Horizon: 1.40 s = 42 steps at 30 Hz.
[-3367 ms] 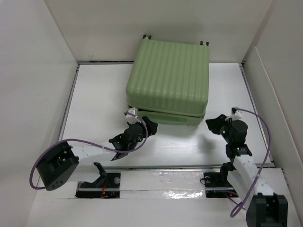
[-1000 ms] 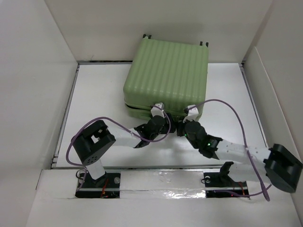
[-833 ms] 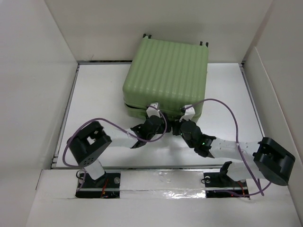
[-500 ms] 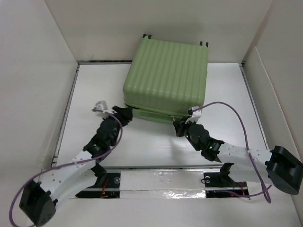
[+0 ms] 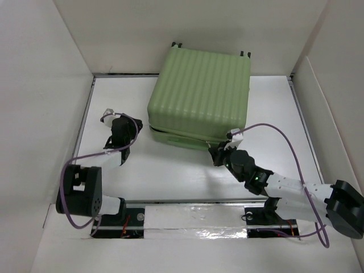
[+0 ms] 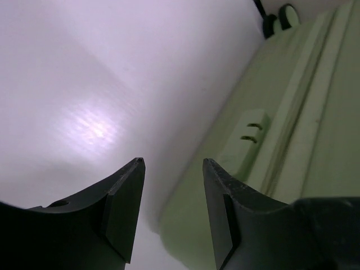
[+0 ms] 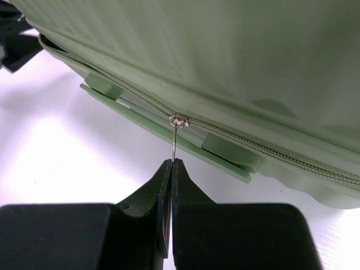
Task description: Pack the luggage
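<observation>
The luggage (image 5: 200, 96) is a pale green ribbed suitcase lying shut at the back of the table; it also shows in the left wrist view (image 6: 292, 140) and the right wrist view (image 7: 225, 62). My right gripper (image 5: 218, 154) is at its near edge, shut on the thin metal zipper pull (image 7: 175, 140), which hangs from the slider on the zipper line. My left gripper (image 5: 126, 126) is open and empty beside the suitcase's left side, its fingertips (image 6: 135, 169) just short of the near left corner. No lining is visible.
White walls enclose the table on the left, back and right. The suitcase's side handle (image 7: 169, 132) lies below the zipper. Two black wheels (image 5: 177, 44) stick out at the suitcase's far edge. Purple cables trail from both arms.
My left arm has swung from the suitcase's near edge to its left side. My right gripper has stayed at the near edge, shifting left.
</observation>
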Motion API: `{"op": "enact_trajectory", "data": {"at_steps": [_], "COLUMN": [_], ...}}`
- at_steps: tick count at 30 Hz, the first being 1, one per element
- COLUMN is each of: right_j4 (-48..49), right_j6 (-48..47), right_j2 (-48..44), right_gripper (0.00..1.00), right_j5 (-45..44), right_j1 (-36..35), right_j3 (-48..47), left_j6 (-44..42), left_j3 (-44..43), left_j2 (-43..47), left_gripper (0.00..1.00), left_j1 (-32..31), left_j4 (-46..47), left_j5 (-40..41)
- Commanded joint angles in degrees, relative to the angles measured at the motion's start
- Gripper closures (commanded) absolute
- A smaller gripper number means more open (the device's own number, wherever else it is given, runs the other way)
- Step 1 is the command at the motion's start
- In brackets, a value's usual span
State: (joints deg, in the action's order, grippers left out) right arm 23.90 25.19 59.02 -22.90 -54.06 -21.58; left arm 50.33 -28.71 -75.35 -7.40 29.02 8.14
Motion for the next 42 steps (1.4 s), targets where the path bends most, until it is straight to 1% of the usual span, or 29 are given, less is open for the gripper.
{"op": "enact_trajectory", "data": {"at_steps": [1,3,6,7,8,10,11,12,16,20,22,23,25,26,28,29,30,31,32,33,34,35,36,37,38,39,40,41,42], "right_j4": [3.61,4.48,6.32,7.29,8.26,10.11,10.37,10.29,9.85,9.15,8.01,7.92,8.09,8.09,8.01,7.13,5.73,5.2,4.5,2.05,0.55,-1.38,-4.71,-6.39,-8.32,-11.48,-12.64,-14.48,-15.37], "right_j6": [-0.58,-0.67,-0.67,-0.67,-0.58,-0.84,-1.45,-1.81,-3.65,-4.62,-5.15,-5.24,-5.15,-4.63,-3.75,-3.22,-2.96,-2.34,-0.69,0.11,0.73,2.56,3.54,4.42,6.0,6.88,7.5,8.46,8.82], "right_j2": [-1.02,0.3,3.81,4.95,6.26,10.83,12.5,15.3,19.45,22.88,24.29,25.25,25.61,25.18,23.6,22.2,17.92,15.27,12.55,6.51,3.24,-0.02,-3.1,-8.52,-11.01,-13.21,-17.24,-18.93,-20.51], "right_gripper": [1.0,1.0,1.0,1.0,1.0,1.0,1.0,1.0,1.0,1.0,1.0,1.0,1.0,1.0,1.0,1.0,1.0,1.0,1.0,1.0,1.0,1.0,1.0,1.0,1.0,1.0,1.0,1.0,1.0], "right_j5": [8.39,10.67,13.48,14.01,14.71,15.07,15.42,15.42,17.53,23.67,25.18,25.79,26.06,26.06,25.97,25.01,23.79,22.9,19.5,18.34,17.19,14.22,12.89,11.66,9.73,8.93,8.31,7.61,7.08], "right_j1": [-1.48,-1.48,-1.48,-2.88,-3.59,-5.86,-6.57,-7.28,-9.13,-9.91,-10.8,-11.76,-12.47,-12.47,-13.0,-13.69,-14.22,-14.75,-14.76,-14.76,-14.76,-14.76,-14.76,-14.76,-14.76,-14.76,-14.76,-14.76,-14.76], "right_j3": [-1.35,-2.14,-4.16,-4.69,-6.0,-8.11,-10.91,-12.5,-18.4,-23.84,-26.91,-27.54,-28.07,-27.64,-26.24,-23.88,-22.12,-20.01,-15.73,-13.68,-11.66,-9.72,-6.23,-4.62,-3.22,-1.98,0.2,1.71,1.72], "left_j6": [0.39,-0.66,-0.58,-0.49,-0.49,-0.58,-0.49,-0.23,1.0,0.82,1.88,2.58,4.6,5.3,6.1,6.1,6.27,6.01,5.66,5.05,4.35,2.86,2.5,2.06,1.71,0.84,0.13,-0.57,-0.58], "left_j3": [-4.95,-6.09,-4.79,-4.52,-4.43,-3.99,-3.9,-3.2,-0.83,-0.12,1.19,1.63,2.25,2.34,1.29,0.77,0.06,-1.68,-2.66,-3.71,-5.9,-6.7,-7.15,-6.63,-6.01,-5.22,-4.43,-5.21,-5.22], "left_j2": [-3.55,-5.24,-6.47,-6.65,-6.82,-6.83,-6.83,-6.74,-5.25,-4.19,-4.1,-4.36,-5.5,-7.16,-9.01,-11.37,-12.44,-14.63,-15.69,-16.49,-17.19,-17.11,-16.15,-14.75,-11.26,-9.22,-7.11,-3.09,-1.39], "left_gripper": [0.57,0.57,0.57,0.57,0.57,0.57,0.57,0.57,0.57,0.56,0.56,0.56,0.55,0.56,0.55,0.54,0.53,0.53,0.51,0.48,0.46,0.45,0.42,0.4,0.38,0.33,0.31,0.27,0.26], "left_j1": [-2.69,-4.81,-8.24,-9.2,-11.74,-14.73,-16.23,-18.68,-22.65,-26.78,-28.89,-31.77,-35.21,-39.23,-43.12,-44.53,-46.37,-47.09,-47.62,-48.14,-48.84,-48.85,-48.85,-47.72,-46.93,-46.05,-44.39,-43.24,-41.92], "left_j4": [7.19,7.28,9.73,10.18,10.36,10.45,10.62,10.97,12.82,12.82,14.92,15.54,18.09,18.62,20.37,21.25,22.22,22.57,22.66,23.27,23.02,21.97,19.44,18.72,18.27,16.62,14.86,9.53,7.22], "left_j5": [-4.89,-5.15,-5.24,-5.33,-5.24,-4.37,-3.49,-3.31,-4.27,-5.94,-6.64,-6.3,-6.12,-4.64,-2.44,-1.91,-1.9,-1.9,-2.42,-2.78,-3.04,-1.74,-0.25,1.07,3.17,4.33,5.64,9.49,11.26]}}
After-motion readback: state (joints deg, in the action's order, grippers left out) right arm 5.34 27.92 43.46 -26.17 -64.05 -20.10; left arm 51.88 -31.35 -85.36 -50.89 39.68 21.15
